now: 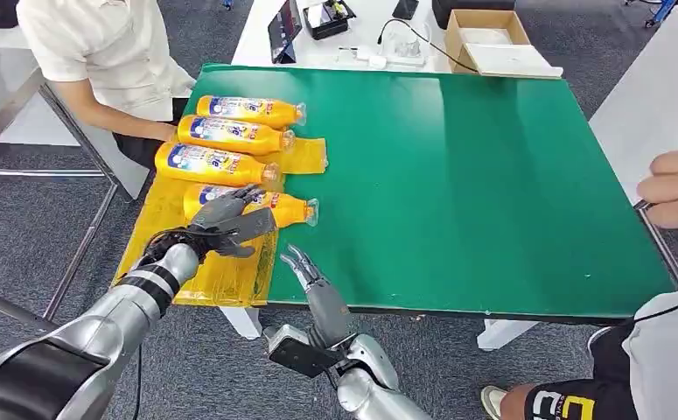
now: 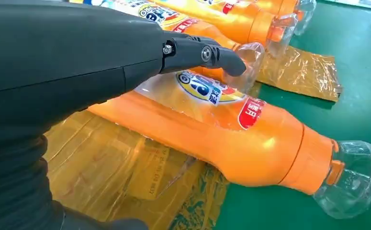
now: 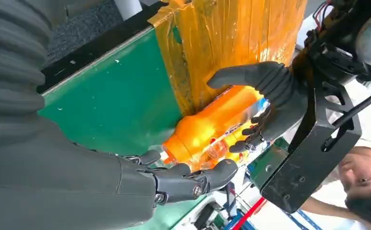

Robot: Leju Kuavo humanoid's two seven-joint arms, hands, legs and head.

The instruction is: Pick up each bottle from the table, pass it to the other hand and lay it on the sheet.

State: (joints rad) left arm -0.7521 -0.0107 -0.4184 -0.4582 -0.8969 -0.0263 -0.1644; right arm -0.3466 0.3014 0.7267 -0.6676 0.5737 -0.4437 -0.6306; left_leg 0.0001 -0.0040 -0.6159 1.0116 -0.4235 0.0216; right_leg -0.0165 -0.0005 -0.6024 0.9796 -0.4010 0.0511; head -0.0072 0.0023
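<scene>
Several orange bottles lie side by side on the yellow sheet (image 1: pixel 204 271) at the left of the green table (image 1: pixel 457 175). My left hand (image 1: pixel 226 223) is spread over the nearest bottle (image 1: pixel 291 208), fingers straight above it, thumb on the other side. That bottle (image 2: pixel 250 143) lies flat on the sheet, its clear cap out over the green surface, under my left hand (image 2: pixel 78 52). My right hand (image 1: pixel 313 280) hangs at the table's near edge with fingers apart and nothing in them. From the right hand (image 3: pixel 126 187) I see the left hand (image 3: pixel 274 96) cupped around the bottle (image 3: pixel 207 129).
A person in a white shirt (image 1: pixel 99 44) sits at the table's left side, close to the far bottles. Another person's hand (image 1: pixel 676 197) rests at the right edge. A cardboard box (image 1: pixel 484 35) and small devices lie behind the table.
</scene>
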